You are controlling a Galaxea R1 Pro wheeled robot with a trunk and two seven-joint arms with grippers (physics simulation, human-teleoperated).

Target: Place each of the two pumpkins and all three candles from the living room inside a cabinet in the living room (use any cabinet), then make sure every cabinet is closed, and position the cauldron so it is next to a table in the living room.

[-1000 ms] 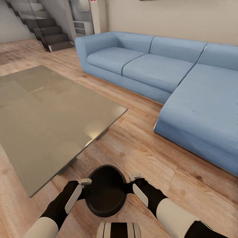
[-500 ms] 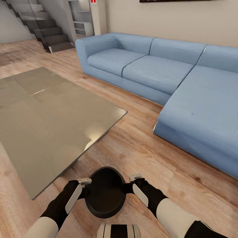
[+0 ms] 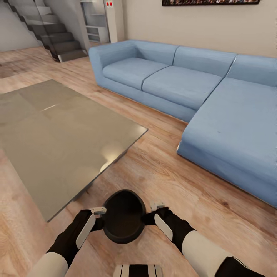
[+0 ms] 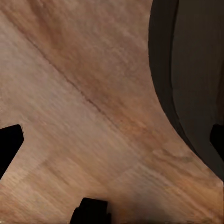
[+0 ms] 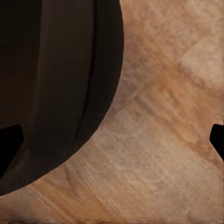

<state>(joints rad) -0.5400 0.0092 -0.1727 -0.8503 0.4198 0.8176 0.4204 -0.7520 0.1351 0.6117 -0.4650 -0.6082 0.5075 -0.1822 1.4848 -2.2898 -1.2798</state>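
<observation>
At the left of the head view lies the glass-topped desk [image 3: 65,134], its near corner reaching toward the lower middle of the frame. At the lower left, the left end effector [image 3: 100,217] is open at the left side of the cauldron [image 3: 124,216]; in its wrist view the fingers stand wide, one by the cauldron's wall, so it looks spread and released rather than clenched. The dark, empty cauldron sits at bottom centre, on the wooden floor [image 3: 161,181], near the desk's corner. At its right side the right end effector [image 3: 149,216] is open too, fingers apart with the cauldron's wall between them. A blue sofa [image 3: 200,96] fills the upper right.

Judging by this, the cauldron step is nearly finished: it already stands on the floor beside the desk. Pumpkins, candles and cabinets cannot be judged from here.
</observation>
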